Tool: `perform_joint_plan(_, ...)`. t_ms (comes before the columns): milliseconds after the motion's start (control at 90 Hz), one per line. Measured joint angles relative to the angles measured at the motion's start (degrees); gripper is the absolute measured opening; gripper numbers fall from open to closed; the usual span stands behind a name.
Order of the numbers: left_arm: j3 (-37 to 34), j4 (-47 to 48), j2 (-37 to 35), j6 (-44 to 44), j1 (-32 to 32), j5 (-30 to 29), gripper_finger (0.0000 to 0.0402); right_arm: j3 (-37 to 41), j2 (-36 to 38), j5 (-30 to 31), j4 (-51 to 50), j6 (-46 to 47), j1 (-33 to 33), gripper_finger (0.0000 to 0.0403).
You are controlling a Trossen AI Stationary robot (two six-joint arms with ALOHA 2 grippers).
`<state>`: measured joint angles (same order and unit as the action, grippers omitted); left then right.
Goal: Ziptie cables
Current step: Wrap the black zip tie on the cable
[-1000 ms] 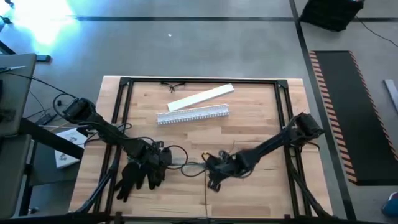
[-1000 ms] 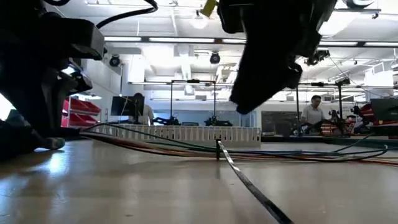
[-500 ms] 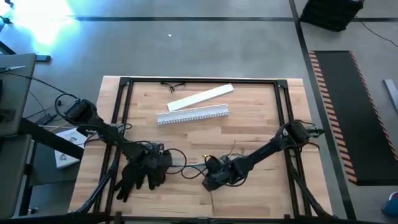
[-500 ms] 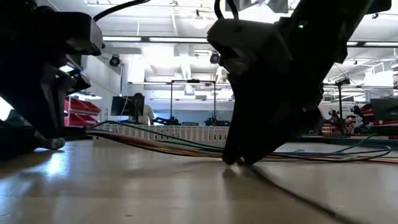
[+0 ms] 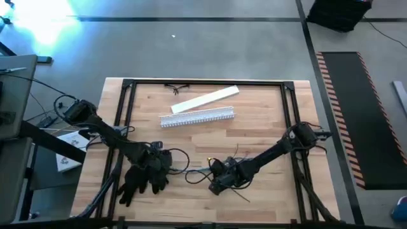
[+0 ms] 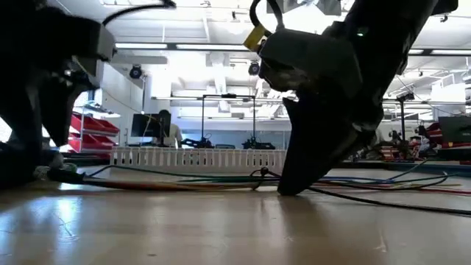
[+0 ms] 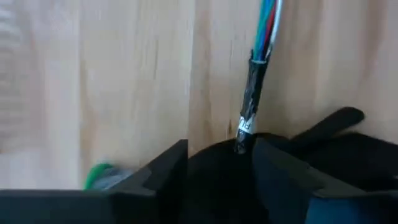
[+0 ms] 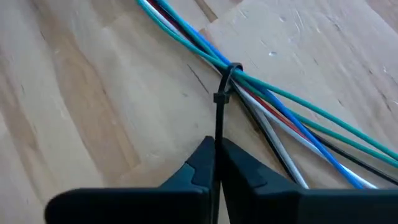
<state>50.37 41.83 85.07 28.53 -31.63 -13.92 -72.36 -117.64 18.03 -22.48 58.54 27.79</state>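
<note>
The cables (image 8: 273,102), thin limp green, blue, red and white wires, are looped by a black plastic ziptie (image 8: 222,93) whose tail is pinched in the closed right gripper (image 8: 216,163); the taped bundle end lies free between the open fingers of the left gripper (image 7: 239,155). They are judged light and floppy, best held at such bound points.

Premises: an industrial robotics lab or workshop. Evidence: bare concrete floor (image 5: 210,48) with hazard-striped mat (image 5: 356,114), wooden bench (image 5: 254,133), ceiling strip lights (image 6: 184,46), red storage bins (image 6: 92,129), seated person (image 6: 171,132) at monitors behind.
</note>
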Motion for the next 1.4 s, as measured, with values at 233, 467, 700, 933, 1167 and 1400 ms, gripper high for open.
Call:
perform_joint_plan(233, -3.8, -34.3, 3.1, -21.5, -0.8, -2.3, 0.0143, 0.1, 0.1, 0.6, 1.0, -2.4, 0.1, 0.0)
perform_joint_plan(467, -6.3, -61.9, 14.8, -35.7, 3.5, -3.0, 0.0112, 0.2, 1.2, -3.2, 1.5, -5.0, 0.3, 0.0)
perform_joint_plan(700, -4.5, -74.1, 25.1, -43.4, 6.9, -0.9, 0.0108, 0.3, 1.9, -7.8, 1.7, -5.7, 0.5, 0.0)
perform_joint_plan(933, -2.1, -80.9, 30.0, -47.5, 7.9, 4.3, 0.0106, 0.3, 2.0, -7.8, 2.1, -6.1, 0.4, 0.0)
perform_joint_plan(1167, 0.2, -81.7, 32.6, -49.7, 8.9, 6.9, 0.0088, 0.2, 2.0, -7.7, 3.1, -6.1, 0.4, 0.0)
perform_joint_plan(1400, 1.6, -81.3, 34.5, -50.3, 9.7, 7.2, 0.0067, 0.2, 2.1, -7.6, 3.9, -6.1, 0.4, 0.0)
